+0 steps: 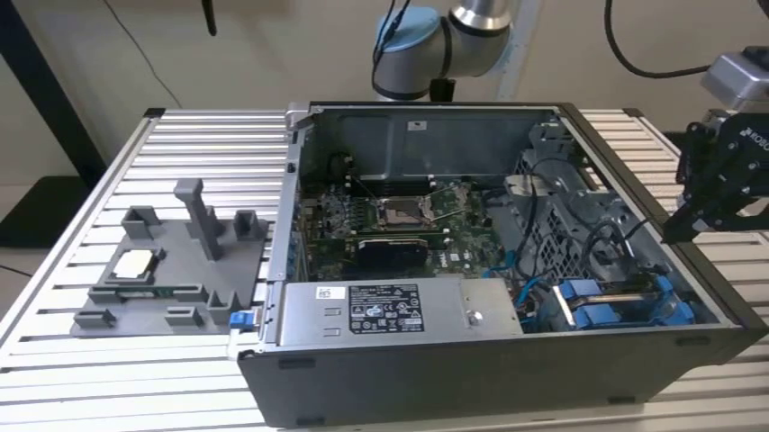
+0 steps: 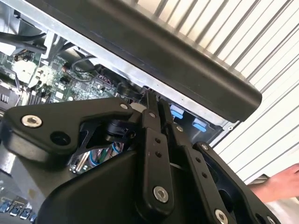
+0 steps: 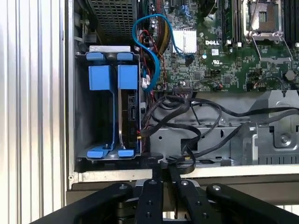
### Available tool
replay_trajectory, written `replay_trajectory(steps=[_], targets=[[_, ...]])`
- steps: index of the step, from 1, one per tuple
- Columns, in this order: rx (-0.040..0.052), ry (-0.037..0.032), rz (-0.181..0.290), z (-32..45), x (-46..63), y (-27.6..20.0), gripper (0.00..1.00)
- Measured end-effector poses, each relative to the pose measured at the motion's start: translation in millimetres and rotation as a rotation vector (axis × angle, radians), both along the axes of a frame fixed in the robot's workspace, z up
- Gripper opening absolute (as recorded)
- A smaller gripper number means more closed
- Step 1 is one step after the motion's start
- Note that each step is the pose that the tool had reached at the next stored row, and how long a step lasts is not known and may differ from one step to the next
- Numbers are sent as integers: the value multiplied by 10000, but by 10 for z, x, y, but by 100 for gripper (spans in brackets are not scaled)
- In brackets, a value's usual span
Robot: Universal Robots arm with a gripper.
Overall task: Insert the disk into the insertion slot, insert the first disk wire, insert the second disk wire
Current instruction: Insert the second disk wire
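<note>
Open computer case (image 1: 505, 378) lies on the slatted table (image 1: 193, 135), side panel off, motherboard (image 1: 397, 220) exposed.

Gripper (image 1: 680, 229) hangs outside the case, just beyond its wall on the exterior view's right, above the rim and holding a black cable. In both wrist views its black fingers (image 2: 154, 154) lie nearly closed, tips gripping the cable between them (image 3: 163, 175).

The disk (image 3: 128, 109) sits on edge in the insertion slot (image 3: 100, 77), its blue carrier tabs (image 3: 127, 77) level with the neighbouring blue rail. The bay is in the case corner nearest the gripper, just inside the wall below the fingertips; in the exterior view it shows as blue plastic (image 1: 601, 301) beside the power supply box (image 1: 384, 310).

A bundle of black cables (image 3: 187, 116) runs from beside the disk's edge across the metal bracket, one of them held between the fingertips. A blue cable (image 3: 145, 46) loops from the board towards the bay. I cannot tell whether any wire is seated in the disk.

Grey fixture tray (image 1: 168, 270) rests on the table, well apart on the case's far side from the gripper. A person's hand (image 2: 275, 186) shows in the second wrist view, behind the gripper body.
</note>
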State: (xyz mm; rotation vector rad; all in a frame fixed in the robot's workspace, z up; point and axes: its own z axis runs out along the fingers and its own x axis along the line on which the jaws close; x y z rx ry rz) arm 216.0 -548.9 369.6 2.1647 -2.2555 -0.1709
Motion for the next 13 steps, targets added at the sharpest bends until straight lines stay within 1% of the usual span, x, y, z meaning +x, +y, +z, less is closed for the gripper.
replay_trajectory(steps=[3,7,11,13], targets=[[2,9,-69,-1,-23,-13,16],[11,9,-81,30,-139,-17,16],[41,9,-80,134,-267,-17,16],[42,7,-82,154,-343,-16,16]])
